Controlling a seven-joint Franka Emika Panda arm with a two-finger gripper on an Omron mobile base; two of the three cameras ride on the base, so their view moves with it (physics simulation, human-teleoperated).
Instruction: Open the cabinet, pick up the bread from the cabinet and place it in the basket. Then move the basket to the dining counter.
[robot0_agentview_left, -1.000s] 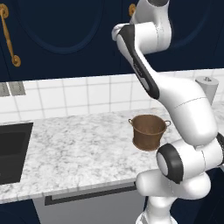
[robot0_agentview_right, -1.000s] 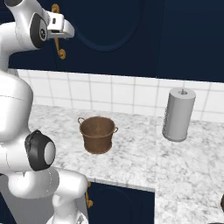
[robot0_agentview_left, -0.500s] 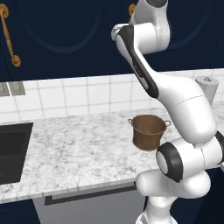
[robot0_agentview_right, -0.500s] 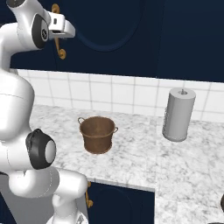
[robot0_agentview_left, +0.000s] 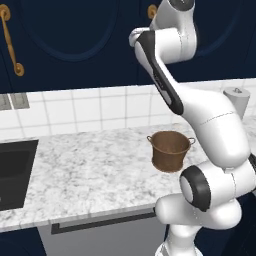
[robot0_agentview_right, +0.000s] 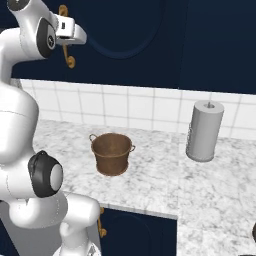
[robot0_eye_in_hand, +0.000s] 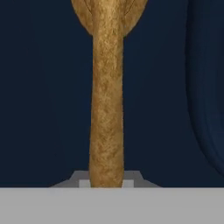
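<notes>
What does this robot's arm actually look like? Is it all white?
Mostly. The arm is built of smooth, rounded glossy white segments, joined by dark, nearly black bands and round pale caps ringed in black at the joints. It thickens toward its base. The hand ends in a small, boxy white-grey gripper. No cables show.

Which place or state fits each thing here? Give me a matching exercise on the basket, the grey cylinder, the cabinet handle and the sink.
Things:
1. basket
2. grey cylinder
3. cabinet handle
4. sink

Descriptions:
A. black, sunk in the worktop
B. brass-gold, with the gripper shut on it
C. copper-brown, empty on the marble
D. upright by the tiled wall

Pairs: 1-C, 2-D, 3-B, 4-A
</notes>
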